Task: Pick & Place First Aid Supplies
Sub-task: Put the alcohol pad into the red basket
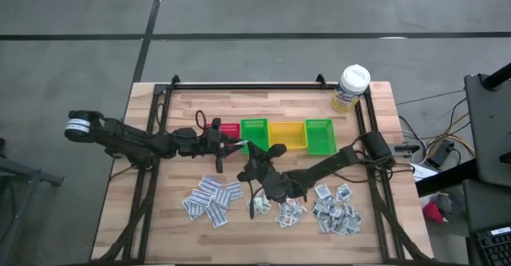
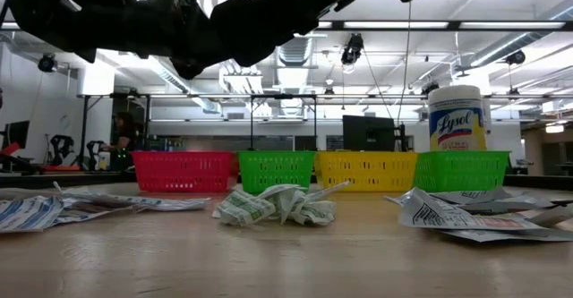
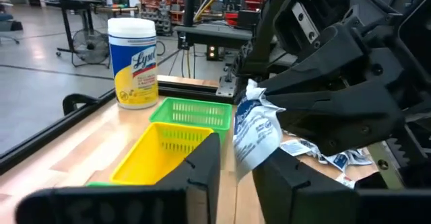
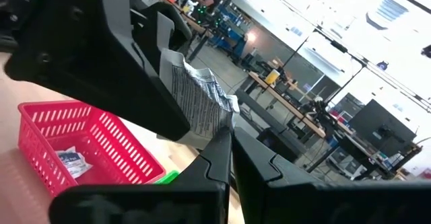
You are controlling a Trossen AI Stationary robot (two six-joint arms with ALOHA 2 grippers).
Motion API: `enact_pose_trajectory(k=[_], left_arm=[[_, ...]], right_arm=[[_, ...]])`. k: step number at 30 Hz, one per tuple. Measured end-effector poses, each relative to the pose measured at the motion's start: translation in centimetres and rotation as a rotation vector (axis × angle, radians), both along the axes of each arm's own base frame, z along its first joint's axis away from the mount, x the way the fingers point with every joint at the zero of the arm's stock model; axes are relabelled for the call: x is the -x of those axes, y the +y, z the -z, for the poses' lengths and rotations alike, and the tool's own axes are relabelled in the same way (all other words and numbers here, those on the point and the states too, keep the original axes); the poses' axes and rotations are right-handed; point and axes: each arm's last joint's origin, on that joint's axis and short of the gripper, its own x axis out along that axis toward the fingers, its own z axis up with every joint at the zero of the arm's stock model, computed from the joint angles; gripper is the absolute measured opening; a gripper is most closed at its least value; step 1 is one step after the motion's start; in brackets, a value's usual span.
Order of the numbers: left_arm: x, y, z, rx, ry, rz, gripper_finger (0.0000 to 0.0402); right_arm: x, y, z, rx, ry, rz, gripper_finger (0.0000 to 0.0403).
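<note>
A white packet with blue print hangs in the air just near of the red bin and the left green bin. My right gripper is shut on it. My left gripper comes level from the table's left. It is closing, with one finger on each side of the packet's lower end. Both grippers meet at mid-table. More first aid supplies lie in four loose piles on the near half: strips, crumpled ones, squarish ones. My right gripper pinches the packet's upper end between its two fingers, coming level from the table's right. The packet hangs slack and crumpled below the fingertips, clear of the table and the bins. Whether my left gripper's fingers touch the packet, I cannot tell.
A yellow bin and a second green bin continue the row to the right. The red bin holds one packet. A white-capped bottle stands at the far right corner. A black frame rims the table.
</note>
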Motion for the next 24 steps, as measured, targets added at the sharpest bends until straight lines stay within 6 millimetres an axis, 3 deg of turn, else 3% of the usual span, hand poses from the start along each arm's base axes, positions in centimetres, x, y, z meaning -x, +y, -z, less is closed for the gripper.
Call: enact_pose_trajectory(k=[6,24], left_arm=[[0.01,-0.01,0.05,-0.004,0.003,0.002,0.0006],[0.06,-0.01,0.26,0.024,0.014,-0.001,0.0]], right_arm=[[0.01,0.04,0.0,0.0,-0.001,-0.001,0.0008],[0.05,0.13,0.04,0.029,0.053,-0.007,0.0011]])
